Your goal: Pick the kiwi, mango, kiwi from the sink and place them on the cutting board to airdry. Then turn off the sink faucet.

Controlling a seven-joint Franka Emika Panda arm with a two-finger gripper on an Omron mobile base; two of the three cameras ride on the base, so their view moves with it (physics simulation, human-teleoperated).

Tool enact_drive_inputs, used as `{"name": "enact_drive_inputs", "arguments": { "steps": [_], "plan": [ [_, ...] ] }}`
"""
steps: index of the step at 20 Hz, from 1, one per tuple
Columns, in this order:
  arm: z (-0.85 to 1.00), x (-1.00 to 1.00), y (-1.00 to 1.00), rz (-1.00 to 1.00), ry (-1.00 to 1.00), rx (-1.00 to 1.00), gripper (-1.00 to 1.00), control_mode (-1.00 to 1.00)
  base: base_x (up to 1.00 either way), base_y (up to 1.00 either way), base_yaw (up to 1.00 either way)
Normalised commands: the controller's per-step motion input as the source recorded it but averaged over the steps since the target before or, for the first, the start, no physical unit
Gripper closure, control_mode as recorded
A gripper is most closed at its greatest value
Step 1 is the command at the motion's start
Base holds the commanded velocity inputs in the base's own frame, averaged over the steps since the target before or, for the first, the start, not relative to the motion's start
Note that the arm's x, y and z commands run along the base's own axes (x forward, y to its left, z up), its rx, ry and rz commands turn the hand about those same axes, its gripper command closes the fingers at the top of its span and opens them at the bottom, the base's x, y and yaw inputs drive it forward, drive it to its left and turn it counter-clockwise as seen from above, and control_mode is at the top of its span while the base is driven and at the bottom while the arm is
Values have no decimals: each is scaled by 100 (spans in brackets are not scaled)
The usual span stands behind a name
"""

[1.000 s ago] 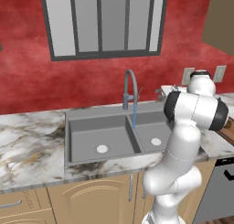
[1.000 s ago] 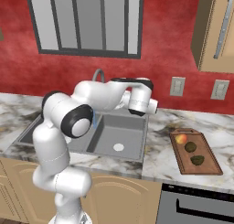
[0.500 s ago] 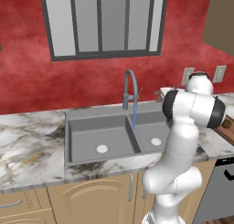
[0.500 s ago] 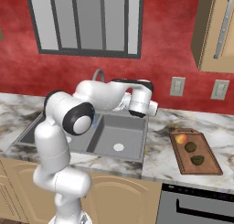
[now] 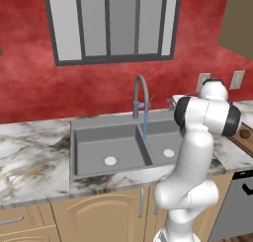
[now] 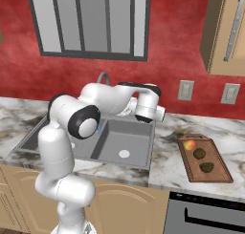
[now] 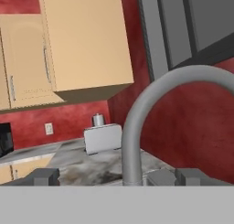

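The grey gooseneck faucet (image 5: pixel 141 94) stands behind the double sink (image 5: pixel 94 137), and a thin blue stream (image 5: pixel 145 125) still falls from its spout. My gripper (image 5: pixel 171 101) hovers just right of the faucet at spout height. In the hand view the faucet's neck (image 7: pixel 133 141) rises close ahead between my spread fingertips (image 7: pixel 44 176), so the gripper (image 7: pixel 116 177) is open and holds nothing. On the cutting board (image 6: pixel 217 173) to the right of the sink lie the mango (image 6: pixel 190 144) and both kiwis (image 6: pixel 199 153) (image 6: pixel 206 167). The basin (image 6: pixel 115 137) holds no fruit.
A white toaster (image 7: pixel 103 137) stands on the marble counter (image 5: pixel 29 152) by the red wall, under tan wall cabinets (image 7: pixel 82 40). Wall outlets (image 6: pixel 185 90) sit above the counter right of the sink. A dark oven front (image 6: pixel 210 218) lies below the board.
The hand has eased slightly down and toward the faucet. Fruit and board lie as before, and the water keeps running.
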Motion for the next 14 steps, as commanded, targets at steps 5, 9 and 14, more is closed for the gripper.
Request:
{"name": "enact_drive_inputs", "arguments": {
  "steps": [5, 9, 14],
  "plan": [
    [-4, 23, 0, 0, 1, 0, -100, -100, 0, 0, 0],
    [-2, 17, 0, 0, 0, 0, -100, -100, 0, 0, 0],
    [-5, 16, 0, 0, 0, 0, -100, -100, 0, 0, 0]
  ]
}}
